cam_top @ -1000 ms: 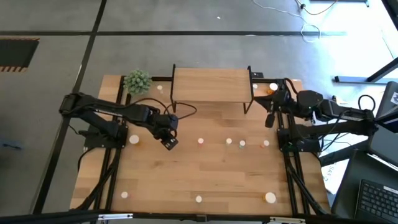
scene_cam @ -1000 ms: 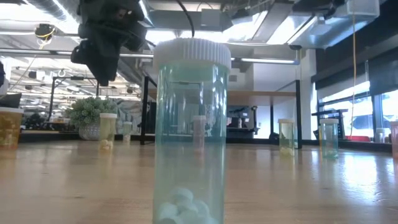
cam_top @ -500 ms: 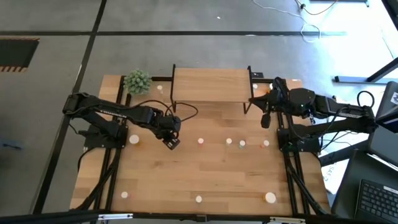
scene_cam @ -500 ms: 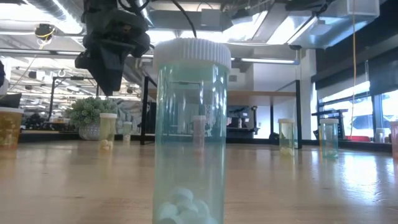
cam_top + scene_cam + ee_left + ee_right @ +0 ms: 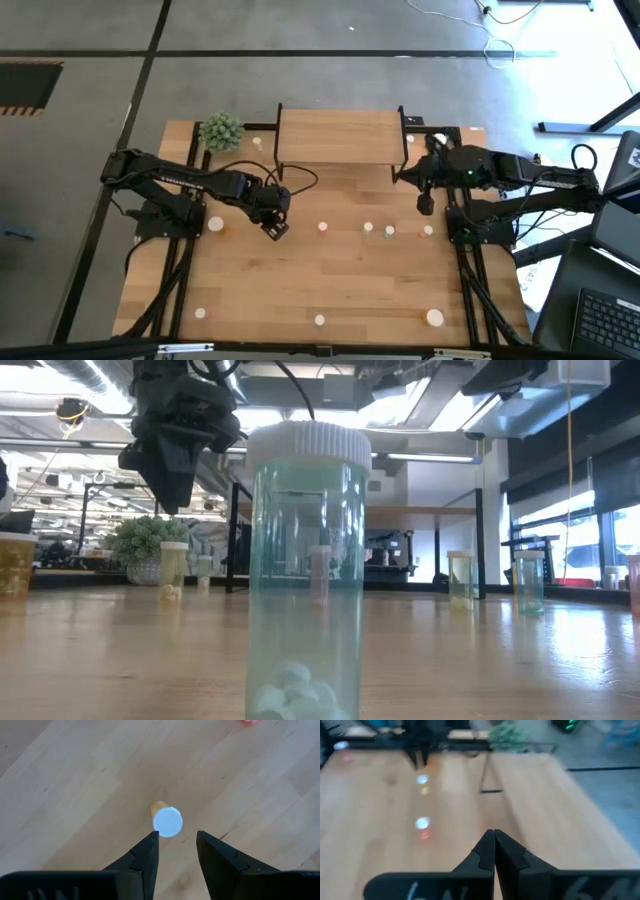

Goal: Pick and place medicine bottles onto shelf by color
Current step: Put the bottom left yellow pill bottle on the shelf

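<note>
2 hands: left hand (image 5: 175,851) open above yellowish bottle (image 5: 167,820); right hand (image 5: 494,850) closed.

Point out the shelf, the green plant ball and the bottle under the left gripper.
shelf (image 5: 338,136): high view, middle of its wooden top.
green plant ball (image 5: 221,131): high view, centre of the spiky ball.
yellowish bottle (image 5: 167,821): left wrist view, on its white cap.

In the right wrist view the shelf (image 5: 455,742) and plant (image 5: 507,734) are blurred, and a pink bottle (image 5: 248,722) is cut off in the left wrist view.
</note>
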Motion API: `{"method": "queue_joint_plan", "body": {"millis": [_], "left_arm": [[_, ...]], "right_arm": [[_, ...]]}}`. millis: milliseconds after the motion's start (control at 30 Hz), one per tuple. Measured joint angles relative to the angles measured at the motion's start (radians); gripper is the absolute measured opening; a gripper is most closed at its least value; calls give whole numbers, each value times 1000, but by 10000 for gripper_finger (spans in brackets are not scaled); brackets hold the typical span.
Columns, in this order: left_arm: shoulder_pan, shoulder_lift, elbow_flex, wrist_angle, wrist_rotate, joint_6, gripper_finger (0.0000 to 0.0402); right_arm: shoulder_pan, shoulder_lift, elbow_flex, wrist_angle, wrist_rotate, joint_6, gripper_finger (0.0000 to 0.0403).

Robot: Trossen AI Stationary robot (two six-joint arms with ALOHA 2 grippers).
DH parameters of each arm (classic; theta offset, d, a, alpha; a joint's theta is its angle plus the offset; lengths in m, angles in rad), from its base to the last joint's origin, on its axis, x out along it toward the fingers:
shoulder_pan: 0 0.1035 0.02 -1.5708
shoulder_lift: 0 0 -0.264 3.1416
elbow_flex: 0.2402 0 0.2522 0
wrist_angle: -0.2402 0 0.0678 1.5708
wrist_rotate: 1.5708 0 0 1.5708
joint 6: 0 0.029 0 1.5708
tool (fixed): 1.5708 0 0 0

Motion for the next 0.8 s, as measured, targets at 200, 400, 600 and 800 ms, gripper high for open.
{"method": "queue_joint_plan", "body": {"millis": [200, 400, 600, 800], "left_arm": [[0, 0, 0, 0, 0, 0, 127], [0, 0, 0, 0, 0, 1, 127], [0, 0, 0, 0, 0, 1, 127], [0, 0, 0, 0, 0, 0, 127]], "right_arm": [[1, 26, 0, 18, -253, -21, 6], [0, 26, 0, 15, -355, -19, 6], [0, 26, 0, 12, -355, -24, 6], [0, 26, 0, 11, -355, 65, 6]]}}
